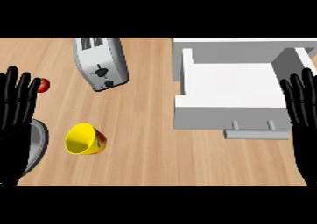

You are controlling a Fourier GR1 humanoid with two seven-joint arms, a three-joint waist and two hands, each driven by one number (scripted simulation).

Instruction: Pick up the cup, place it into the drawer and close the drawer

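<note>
Cup (83, 139) is standing upright on the wooden counter (154, 162), yellow, mouth facing up, well apart from the white drawer (229, 87), which is sitting pulled open at right. Left hand (11, 118) is resting at the left edge, fingers straight up, holding nothing. Right hand (308, 118) is doing likewise at the right edge. Toaster (101, 63) is standing behind the cup, a small red item (43, 85) just beside the left fingers.

Bare counter (161, 144) between cup (85, 139), drawer (229, 89)
</note>
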